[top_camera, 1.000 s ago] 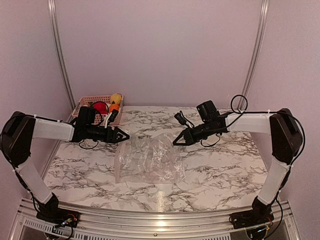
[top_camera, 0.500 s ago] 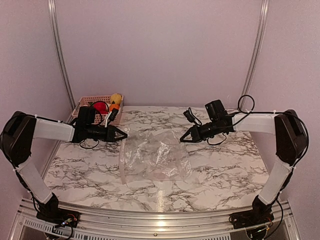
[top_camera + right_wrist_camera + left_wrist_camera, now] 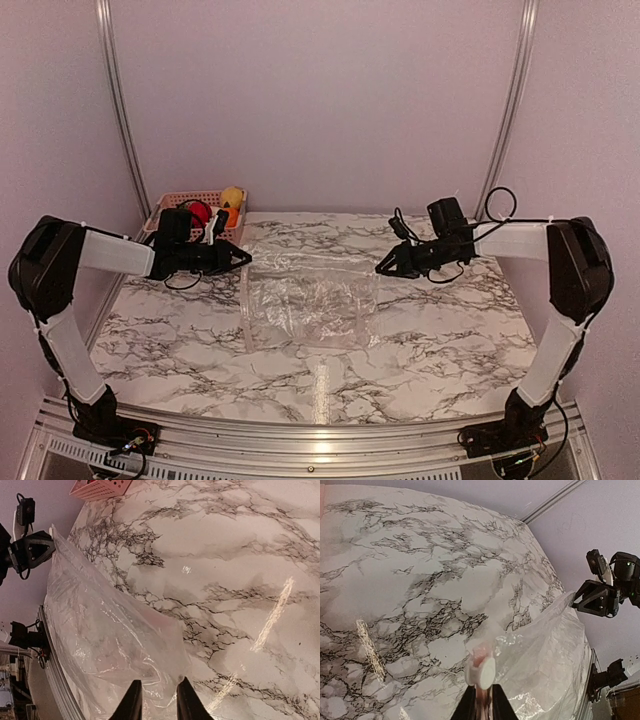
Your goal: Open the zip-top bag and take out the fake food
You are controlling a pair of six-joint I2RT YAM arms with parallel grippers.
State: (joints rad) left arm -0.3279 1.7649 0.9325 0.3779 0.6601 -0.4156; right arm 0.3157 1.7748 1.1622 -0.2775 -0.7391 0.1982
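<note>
Left hand (image 3: 246, 259) and right hand (image 3: 380, 270) pinch the zip-top bag (image 3: 310, 300) taut.

Marble table (image 3: 420, 340), pale lilac walls (image 3: 320, 100)

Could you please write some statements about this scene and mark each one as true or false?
1. The zip-top bag is at the middle of the table. True.
2. The fake food is inside the bag. False: it sits in the pink basket, and the bag looks empty.
3. The left gripper is shut on the bag's edge. True.
4. The basket stands at the table's near right corner. False: it is at the far left corner.
</note>
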